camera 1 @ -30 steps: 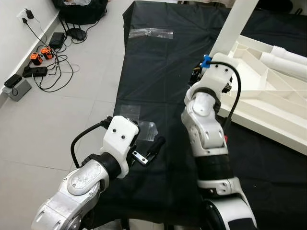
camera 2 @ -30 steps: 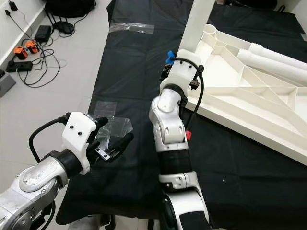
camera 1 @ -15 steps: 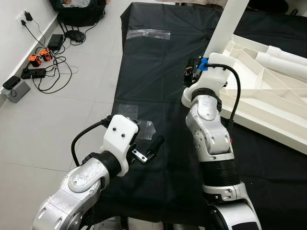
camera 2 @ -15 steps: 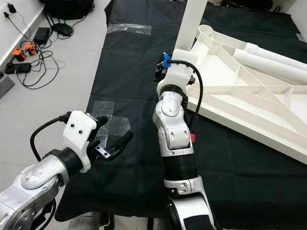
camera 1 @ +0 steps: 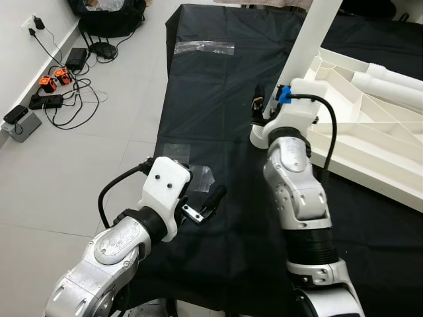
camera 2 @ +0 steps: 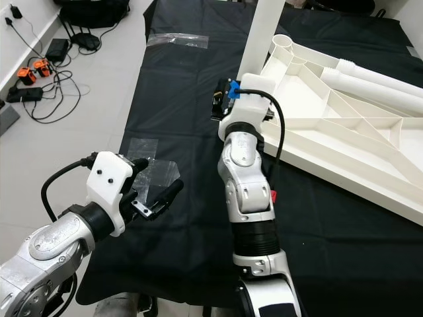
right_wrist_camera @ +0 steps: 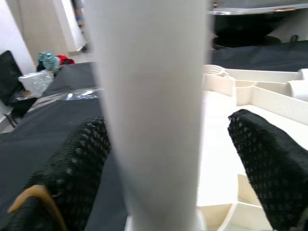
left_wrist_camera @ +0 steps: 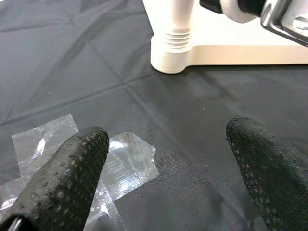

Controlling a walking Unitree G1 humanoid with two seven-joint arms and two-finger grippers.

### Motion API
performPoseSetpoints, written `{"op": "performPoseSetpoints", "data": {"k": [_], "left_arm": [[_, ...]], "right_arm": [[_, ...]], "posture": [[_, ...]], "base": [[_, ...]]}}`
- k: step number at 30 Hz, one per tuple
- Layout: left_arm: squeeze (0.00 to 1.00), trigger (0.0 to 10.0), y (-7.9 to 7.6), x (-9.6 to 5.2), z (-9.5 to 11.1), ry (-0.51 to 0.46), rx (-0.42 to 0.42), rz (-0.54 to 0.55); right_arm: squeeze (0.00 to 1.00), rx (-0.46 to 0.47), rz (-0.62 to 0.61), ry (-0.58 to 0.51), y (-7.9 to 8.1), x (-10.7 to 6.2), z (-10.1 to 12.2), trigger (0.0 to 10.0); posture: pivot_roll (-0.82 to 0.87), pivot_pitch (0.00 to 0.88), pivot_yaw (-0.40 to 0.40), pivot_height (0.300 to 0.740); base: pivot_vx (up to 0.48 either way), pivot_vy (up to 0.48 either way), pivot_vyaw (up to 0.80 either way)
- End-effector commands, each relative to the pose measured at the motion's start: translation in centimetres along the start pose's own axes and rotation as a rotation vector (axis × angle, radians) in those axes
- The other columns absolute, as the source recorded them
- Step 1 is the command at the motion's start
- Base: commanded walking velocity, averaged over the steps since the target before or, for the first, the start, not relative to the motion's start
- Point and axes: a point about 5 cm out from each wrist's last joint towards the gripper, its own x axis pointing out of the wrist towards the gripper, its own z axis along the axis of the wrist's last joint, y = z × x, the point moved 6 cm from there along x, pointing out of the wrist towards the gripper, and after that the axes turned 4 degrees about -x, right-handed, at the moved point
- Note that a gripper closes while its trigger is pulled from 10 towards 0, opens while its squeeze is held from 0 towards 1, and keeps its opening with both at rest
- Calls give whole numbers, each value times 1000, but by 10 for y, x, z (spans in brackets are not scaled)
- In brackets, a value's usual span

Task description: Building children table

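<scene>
A white children's table top [camera 1: 370,132] lies upside down on a black cloth [camera 1: 218,112]. One white leg [camera 1: 314,39] stands upright in its near left corner. My right gripper [camera 1: 259,105] is at the foot of that leg. In the right wrist view the leg [right_wrist_camera: 154,110] stands between the two spread fingers [right_wrist_camera: 72,168], with a gap on one side, so the gripper is open. My left gripper [camera 1: 201,198] hovers open and empty over the cloth, nearer to me, and its fingers [left_wrist_camera: 62,178] point toward the leg's threaded base [left_wrist_camera: 175,41].
Loose white legs [camera 1: 396,82] rest on the far side of the table top. Clear plastic bags [camera 1: 201,177] lie under my left gripper, and another plastic strip [camera 1: 205,46] lies farther back. Cables and chargers [camera 1: 59,86] lie on the tiled floor to the left.
My right forearm has swung to the right and the wrist has turned, bringing the gripper a little to the left at the leg's base. The left arm has stayed still.
</scene>
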Motion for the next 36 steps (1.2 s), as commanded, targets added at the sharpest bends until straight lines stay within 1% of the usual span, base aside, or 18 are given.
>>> {"op": "performPoseSetpoints", "data": {"k": [1,4,5,6,9,10,13,16,17,19,21,24,26,28,30,32,36], "left_arm": [[0,10000,-2,0,-5,14,-6,-8],[0,10000,-1,1,-6,14,-6,-7],[0,10000,-1,1,-6,14,-5,-6],[0,10000,0,1,-6,14,-4,-5],[0,10000,0,1,-6,14,-3,-4],[0,10000,0,1,-6,13,-2,-3],[0,10000,1,1,-6,13,-2,-3],[0,10000,1,2,-7,10,-2,-4],[0,10000,1,2,-7,10,-2,-4],[0,10000,0,3,-7,8,-1,-6],[0,10000,0,3,-7,8,-1,-6],[0,10000,0,4,-6,3,2,-10],[0,10000,0,5,-6,-1,2,-11],[0,10000,1,5,-6,-2,3,-11],[0,10000,1,5,-6,-2,3,-11],[0,10000,0,6,-6,-5,4,-12],[0,10000,0,7,-5,-9,5,-13]], "right_arm": [[1000,7,4,7,-4,-2,-1,10000],[1000,12,15,8,-3,-2,-1,10000],[0,12,30,5,-3,-3,1,10000],[0,14,59,-1,-3,-3,2,10000],[0,16,79,-6,-3,-4,3,10000],[0,21,107,-9,-4,-5,3,10000],[0,20,126,-8,-6,-7,2,10000],[0,-10,120,8,-23,-10,-3,10000],[0,-10,120,8,-23,-10,-3,10000],[0,-17,114,13,-29,-10,-4,10000],[0,-17,114,13,-29,-10,-4,10000],[0,-10,142,15,-35,-10,-4,10000],[0,15,190,7,-32,-9,-1,10000],[0,31,212,3,-30,-7,1,10000],[0,31,212,3,-30,-7,1,10000],[0,43,255,-8,-25,-5,5,10000],[0,53,295,-27,-19,0,10,10000]], "posture": [[97,244,-40,740],[97,241,-42,740],[97,241,-42,740],[94,237,-42,740],[94,237,-42,740],[92,233,-43,740],[89,228,-43,740],[85,219,-43,740],[85,219,-43,740],[83,214,-43,740],[83,214,-43,740],[77,202,-40,740],[76,199,-40,740],[75,195,-41,740],[75,195,-41,740],[74,187,-43,740],[80,184,-47,740]], "base": [[0,0,0],[0,0,0],[0,0,0],[0,0,0],[0,0,0],[0,0,0],[0,0,0],[0,0,0],[0,0,0],[0,0,0],[0,0,0],[0,0,0],[0,0,0],[0,0,0],[0,0,0],[0,0,0],[0,0,0]]}}
